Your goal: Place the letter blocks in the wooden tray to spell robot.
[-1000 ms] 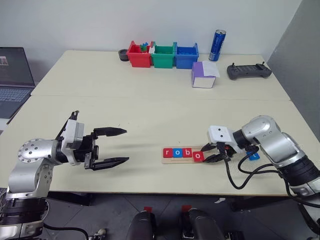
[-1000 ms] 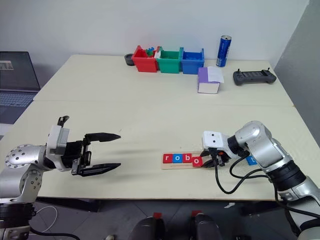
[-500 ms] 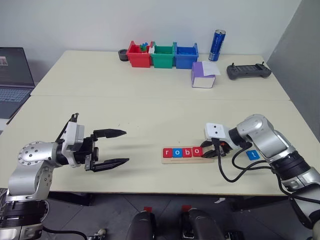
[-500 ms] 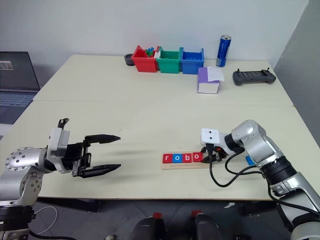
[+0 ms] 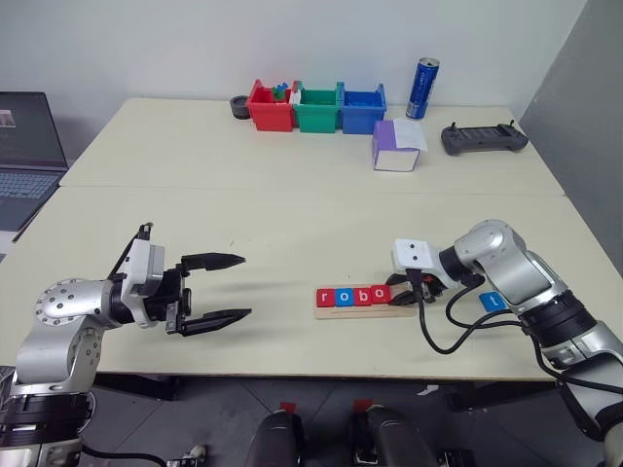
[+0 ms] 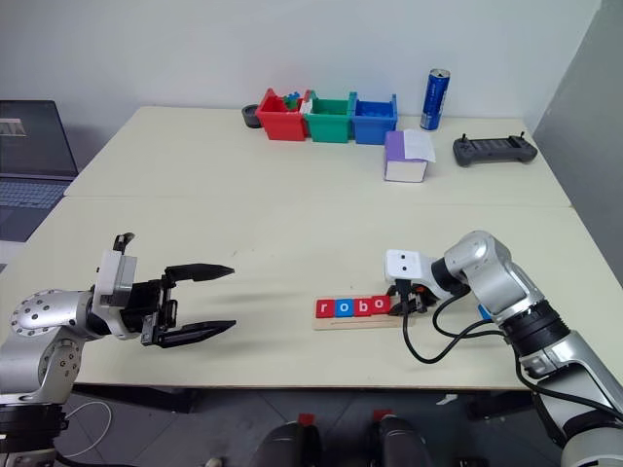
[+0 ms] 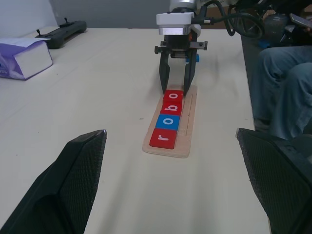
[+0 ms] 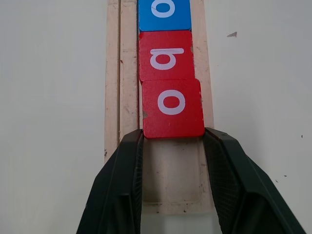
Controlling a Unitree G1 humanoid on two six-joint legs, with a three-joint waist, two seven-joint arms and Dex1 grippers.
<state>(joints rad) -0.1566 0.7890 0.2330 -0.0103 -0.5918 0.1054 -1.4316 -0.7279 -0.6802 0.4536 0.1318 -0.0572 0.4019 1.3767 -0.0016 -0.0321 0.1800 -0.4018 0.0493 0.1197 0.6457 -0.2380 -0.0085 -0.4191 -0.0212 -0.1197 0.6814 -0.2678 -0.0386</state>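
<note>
**Seating the second o, with t lying off to the right**

Gripping the red o (image 8: 171, 107) narrowly at the tray's (image 8: 114, 73) fourth slot, right gripper (image 5: 403, 293) nearest the blue t (image 5: 493, 302); left gripper (image 5: 226, 286) wide, well apart.

On the counter (image 6: 292, 209) the wooden tray (image 6: 362, 321) holds four letter blocks (image 6: 354, 307) reading r, o, b, o. The right pincer (image 6: 402, 305) sits at the row's right end, against the last red block. The left pincer (image 6: 209, 298) hovers well to the left, fingers spread wide. A blue block (image 6: 483, 311) lies right of the right pincer.
</note>
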